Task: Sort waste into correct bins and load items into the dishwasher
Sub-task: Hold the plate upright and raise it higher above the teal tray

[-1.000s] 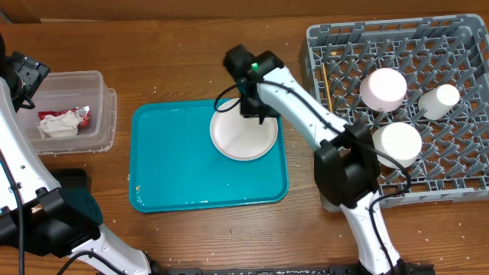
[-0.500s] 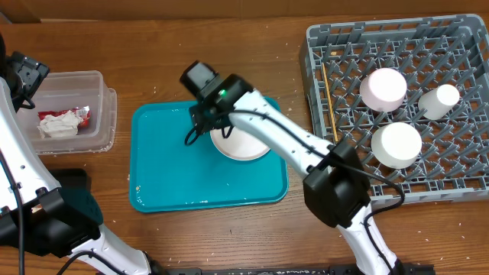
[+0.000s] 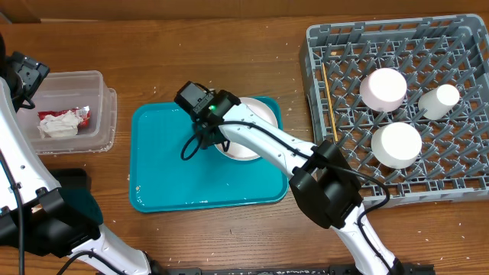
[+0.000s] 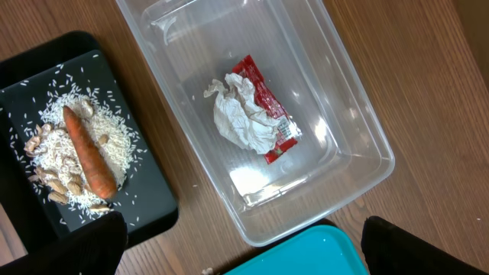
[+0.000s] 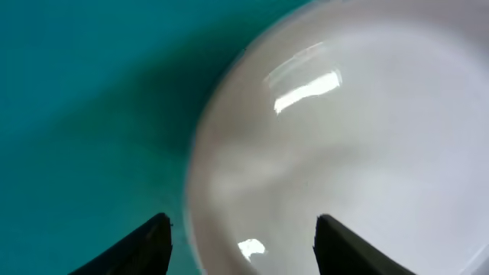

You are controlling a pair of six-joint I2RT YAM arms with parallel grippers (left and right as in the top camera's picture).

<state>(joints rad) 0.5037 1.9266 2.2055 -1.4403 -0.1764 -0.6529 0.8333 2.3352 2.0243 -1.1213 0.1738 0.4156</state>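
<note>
The right tool is hovering low over the left edge of the round white plate. Its two fingers are standing moderately apart and holding nothing, one over the glossy white surface and one over the teal tray on which the plate is lying flat. The left tool is hanging wide and empty above the clear tub, where the crumpled napkin and red wrapper are lying. The carrot stick is sitting with the scraps on the black tray.

Over on the right of the bench, the grey dish rack is already carrying two bowls, the cup and the chopsticks, so I'm judging the plate to be the last piece left to load.

To do this well, the lower finger is going to need to slip under the rim. I'd tip the tool, close on the lip firmly because the glaze looks slick, then lift steadily and stand the plate between free pegs, clear of the chopsticks.
</note>
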